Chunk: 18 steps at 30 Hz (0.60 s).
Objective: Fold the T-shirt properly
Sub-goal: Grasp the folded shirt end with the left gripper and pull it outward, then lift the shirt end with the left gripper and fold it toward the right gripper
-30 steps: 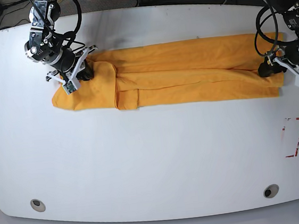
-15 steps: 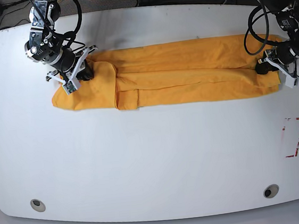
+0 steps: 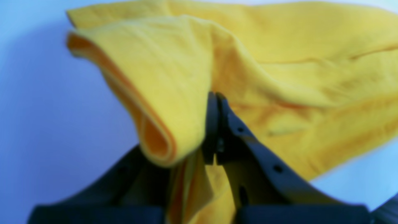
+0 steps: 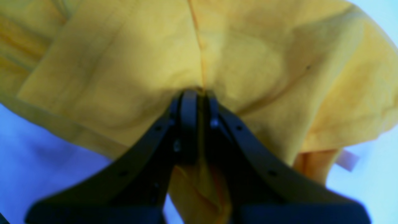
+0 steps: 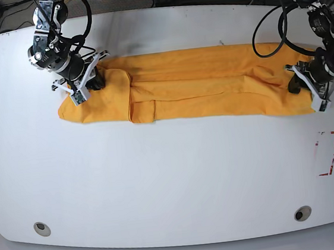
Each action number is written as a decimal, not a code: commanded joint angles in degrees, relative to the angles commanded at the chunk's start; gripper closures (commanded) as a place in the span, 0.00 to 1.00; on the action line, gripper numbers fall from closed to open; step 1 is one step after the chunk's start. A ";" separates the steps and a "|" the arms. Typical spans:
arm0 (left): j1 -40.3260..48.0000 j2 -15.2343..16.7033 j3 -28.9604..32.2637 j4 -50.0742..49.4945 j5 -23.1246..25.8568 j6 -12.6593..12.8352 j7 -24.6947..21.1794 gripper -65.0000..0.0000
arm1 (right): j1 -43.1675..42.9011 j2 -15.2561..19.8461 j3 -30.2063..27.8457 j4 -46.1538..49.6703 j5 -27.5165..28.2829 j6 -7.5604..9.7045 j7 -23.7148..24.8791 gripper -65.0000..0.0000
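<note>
Surface [image 5: 172, 178]: white with rounded corners; it carried the whole T-shirt, which lay across its far half.
T-shirt [image 5: 198, 83]: mustard orange-yellow, folded lengthwise into a long narrow band that ran side to side on the surface; no print or label showed.
T-shirt fold: near the end under the right hand, a shorter flap lay doubled over the band, its edge crossing the cloth.
Right hand [image 5: 88, 80]: at the T-shirt's end on the base view's left; its jaws were pressed together, pinching a seam of the cloth, as the right wrist view showed [image 4: 194, 96].
Left hand [image 5: 306, 80]: at the T-shirt's opposite end; its jaws were clamped on a fold of cloth that draped over one finger in the left wrist view [image 3: 214, 102].
Red mark [image 5: 327, 153]: a red rectangular outline on the surface, nearer the front edge than the T-shirt's end at the left hand, apart from the cloth.
</note>
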 joint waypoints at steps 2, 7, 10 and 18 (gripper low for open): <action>0.79 0.00 3.60 3.78 0.00 0.00 0.00 0.98 | 0.09 0.00 0.00 0.00 0.00 0.00 0.00 0.93; 0.88 0.18 11.69 7.12 0.00 0.00 0.00 0.98 | 0.09 -0.70 0.00 0.00 0.00 0.00 0.00 0.93; 0.53 0.35 15.21 6.95 0.00 0.00 -0.09 0.98 | 0.09 -1.23 0.00 0.18 0.00 0.00 0.00 0.93; -1.67 6.15 19.52 6.86 0.00 0.00 0.00 0.97 | -0.26 -1.41 0.00 0.70 -0.09 0.00 0.00 0.93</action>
